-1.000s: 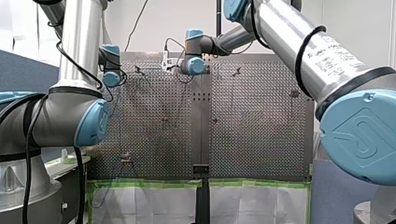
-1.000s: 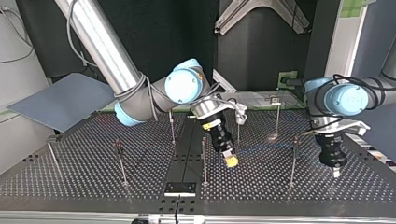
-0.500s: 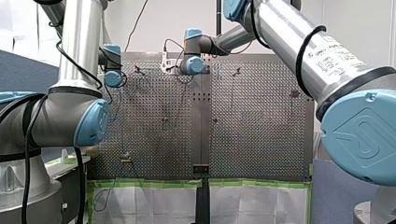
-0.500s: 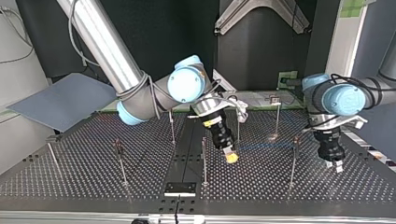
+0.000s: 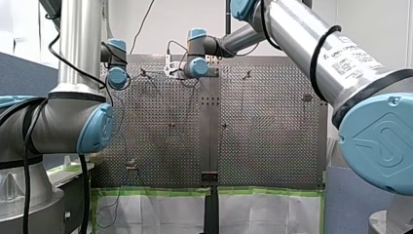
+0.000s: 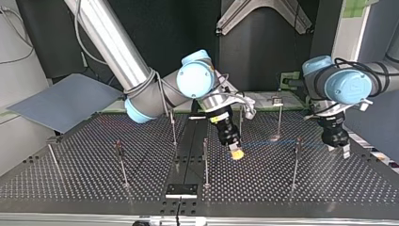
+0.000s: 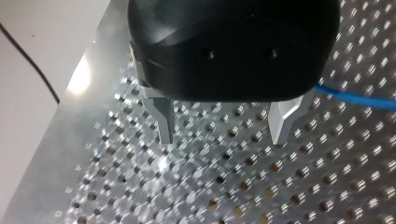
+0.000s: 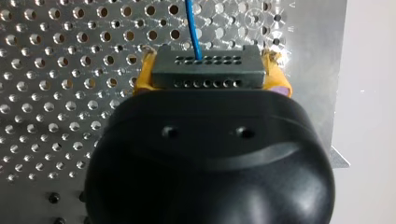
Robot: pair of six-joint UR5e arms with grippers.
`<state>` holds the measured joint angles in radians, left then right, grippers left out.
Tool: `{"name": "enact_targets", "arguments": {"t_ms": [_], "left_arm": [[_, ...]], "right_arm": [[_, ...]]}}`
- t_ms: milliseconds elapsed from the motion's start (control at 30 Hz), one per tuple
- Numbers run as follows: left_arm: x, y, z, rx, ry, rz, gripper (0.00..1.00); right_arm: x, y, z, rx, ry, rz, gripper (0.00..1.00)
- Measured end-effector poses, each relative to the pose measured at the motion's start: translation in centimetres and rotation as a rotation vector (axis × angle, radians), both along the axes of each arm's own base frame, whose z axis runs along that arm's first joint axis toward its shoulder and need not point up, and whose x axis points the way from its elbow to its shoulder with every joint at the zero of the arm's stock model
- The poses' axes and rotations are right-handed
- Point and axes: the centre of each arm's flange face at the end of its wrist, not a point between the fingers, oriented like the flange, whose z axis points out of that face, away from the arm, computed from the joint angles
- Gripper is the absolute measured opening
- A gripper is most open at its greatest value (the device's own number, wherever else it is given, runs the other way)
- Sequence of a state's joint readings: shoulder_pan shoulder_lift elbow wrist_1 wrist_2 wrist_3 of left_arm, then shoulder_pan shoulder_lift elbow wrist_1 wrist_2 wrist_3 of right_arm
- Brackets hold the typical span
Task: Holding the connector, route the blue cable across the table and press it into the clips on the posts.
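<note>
In the right wrist view my right gripper (image 8: 210,77) has its yellow pads shut on a dark grey connector (image 8: 208,70). The blue cable (image 8: 192,28) runs out of the connector over the perforated table. In the top view that gripper (image 6: 236,153) hangs tilted near the middle. A faint stretch of blue cable (image 6: 270,143) leads from it toward a thin post (image 6: 295,162) at the view's right. My left gripper (image 6: 343,150) hovers beyond that post. The left wrist view shows its metal fingers (image 7: 163,119) open and empty, with the cable (image 7: 355,95) off to one side.
Several thin clip posts stand on the table, such as one (image 6: 205,162) just before my right gripper and another (image 6: 122,165) at the top view's left. A grey board (image 6: 61,101) leans at the far left. A black plate (image 6: 181,189) lies at the near edge.
My left gripper has opened, risen off the table and drawn back near the post. My right gripper has lifted a little and shifted toward the top view's right with the connector.
</note>
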<state>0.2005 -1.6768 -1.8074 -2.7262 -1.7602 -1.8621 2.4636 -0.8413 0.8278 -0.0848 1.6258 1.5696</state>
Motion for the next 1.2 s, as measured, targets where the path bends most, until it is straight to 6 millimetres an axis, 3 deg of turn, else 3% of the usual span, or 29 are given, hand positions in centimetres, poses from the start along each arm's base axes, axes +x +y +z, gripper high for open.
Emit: {"name": "enact_targets", "arguments": {"t_ms": [567,1200], "left_arm": [[-7.4,-5.0,-0.9,-0.022,0.141,-0.192,1.00],[-12.8,-9.7,4.9,0.049,0.130,-0.370,1.00]], "right_arm": [[0.0,0.2,-0.1,0.009,0.002,-0.003,0.00],[-0.3,-0.2,-0.2,0.016,0.009,-0.015,0.00]]}}
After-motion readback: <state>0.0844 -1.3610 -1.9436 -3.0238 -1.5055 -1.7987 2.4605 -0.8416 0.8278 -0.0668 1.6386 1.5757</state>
